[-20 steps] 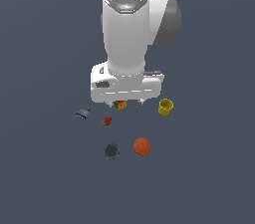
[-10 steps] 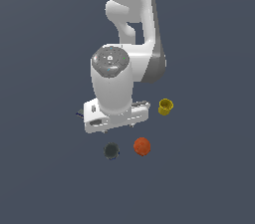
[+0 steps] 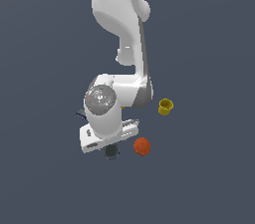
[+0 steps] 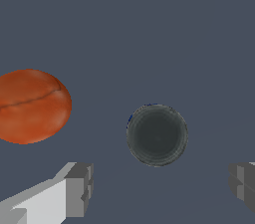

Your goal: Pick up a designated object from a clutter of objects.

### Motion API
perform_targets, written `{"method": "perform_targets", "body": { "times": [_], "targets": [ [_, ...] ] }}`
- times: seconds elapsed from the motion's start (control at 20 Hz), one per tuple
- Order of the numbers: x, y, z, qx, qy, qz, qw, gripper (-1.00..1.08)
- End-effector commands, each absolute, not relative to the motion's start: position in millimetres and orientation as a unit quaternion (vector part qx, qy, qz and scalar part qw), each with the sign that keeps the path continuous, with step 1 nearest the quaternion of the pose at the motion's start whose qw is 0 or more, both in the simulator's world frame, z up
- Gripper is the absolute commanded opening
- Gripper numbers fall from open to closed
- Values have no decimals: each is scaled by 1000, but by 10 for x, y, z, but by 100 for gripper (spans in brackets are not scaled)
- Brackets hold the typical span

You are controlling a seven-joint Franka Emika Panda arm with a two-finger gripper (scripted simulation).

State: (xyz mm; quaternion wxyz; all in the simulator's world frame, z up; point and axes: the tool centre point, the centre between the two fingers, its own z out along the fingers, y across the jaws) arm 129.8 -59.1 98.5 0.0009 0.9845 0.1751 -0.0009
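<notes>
In the wrist view, the end effector (image 4: 160, 190) is seen spread wide, nothing held between its two grey fingertips (image 4: 78, 189), which stand well apart in the lower part of the frame. Just beyond the gap, a little right of centre, the small dark grey round bowl-like object with a dull rim (image 4: 157, 135) is seen resting on the plain slate-grey counter (image 4: 149, 29), touched by neither fingertip. At the left edge of the frame, the glossy orange ball (image 4: 32, 106) is found, clearly apart from the bowl.

In the exterior view, the dark bowl (image 3: 111, 152) is picked out in the lower middle of the frame, partly covered by the white end effector (image 3: 110, 138) hovering right over it. The orange ball (image 3: 142, 146) is seen just to its right. Further back, right of centre, the small yellow cup (image 3: 166, 106) is seen standing alone. A sliver of a dark blue-grey flat piece (image 3: 80, 114) is glimpsed at the left of the wrist, mostly hidden by the white robot arm (image 3: 119, 14).
</notes>
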Motion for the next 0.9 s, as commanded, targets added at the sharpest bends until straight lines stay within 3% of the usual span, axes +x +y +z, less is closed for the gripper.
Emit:
{"method": "perform_targets", "body": {
  "times": [0.0, 0.85],
  "targets": [
    [1337, -633, 849, 983, 185, 0, 1, 100],
    [1367, -700, 464, 980, 197, -1, 0, 100]
  ]
}}
